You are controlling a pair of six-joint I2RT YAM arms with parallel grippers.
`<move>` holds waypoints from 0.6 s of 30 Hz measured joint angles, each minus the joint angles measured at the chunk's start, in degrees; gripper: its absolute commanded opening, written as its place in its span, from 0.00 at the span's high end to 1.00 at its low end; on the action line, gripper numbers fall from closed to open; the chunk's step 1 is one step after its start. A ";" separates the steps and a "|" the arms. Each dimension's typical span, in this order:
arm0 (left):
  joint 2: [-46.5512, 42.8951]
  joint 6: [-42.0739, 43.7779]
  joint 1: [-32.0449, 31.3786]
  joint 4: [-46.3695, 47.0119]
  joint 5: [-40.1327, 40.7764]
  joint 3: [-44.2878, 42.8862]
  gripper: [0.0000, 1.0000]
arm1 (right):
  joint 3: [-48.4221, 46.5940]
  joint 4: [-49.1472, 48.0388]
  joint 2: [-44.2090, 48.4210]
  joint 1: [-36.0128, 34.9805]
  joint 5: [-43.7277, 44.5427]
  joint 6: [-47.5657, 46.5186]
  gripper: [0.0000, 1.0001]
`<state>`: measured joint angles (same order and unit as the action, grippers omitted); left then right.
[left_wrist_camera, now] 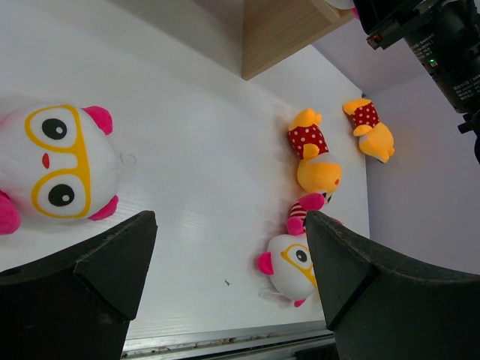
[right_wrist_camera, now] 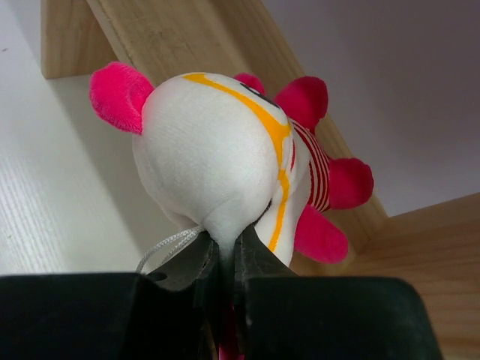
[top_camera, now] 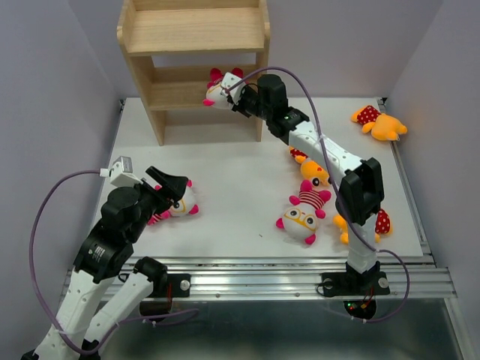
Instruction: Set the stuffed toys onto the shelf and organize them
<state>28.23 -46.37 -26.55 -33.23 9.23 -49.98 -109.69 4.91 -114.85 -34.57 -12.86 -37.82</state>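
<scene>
My right gripper [top_camera: 234,97] is shut on a white-faced stuffed toy [top_camera: 219,88] with pink ears and red-white stripes. It holds the toy by the head [right_wrist_camera: 217,165] in the air in front of the lower tier of the wooden shelf [top_camera: 191,34]. My left gripper [top_camera: 171,182] is open and empty, high above a second white toy [top_camera: 182,202], which lies left of its fingers in the left wrist view [left_wrist_camera: 60,161]. A third white toy [top_camera: 301,214] lies mid-table. Orange toys lie at the far right [top_camera: 379,124], centre right [top_camera: 313,169] and near right [top_camera: 381,222].
The shelf stands at the table's back left; both tiers look bare. The right arm [top_camera: 330,157] stretches diagonally over the centre-right orange toy. Grey walls close in on both sides. A metal rail [top_camera: 262,266] runs along the near table edge.
</scene>
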 measured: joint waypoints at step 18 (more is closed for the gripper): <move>2.16 -0.13 0.00 1.14 -0.04 1.75 0.09 | -0.02 -8.50 -4.59 2.14 5.42 -4.63 0.86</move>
<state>30.39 -46.50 -26.55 -32.10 9.19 -48.23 -109.71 -3.60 -119.44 -32.42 -7.44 -42.46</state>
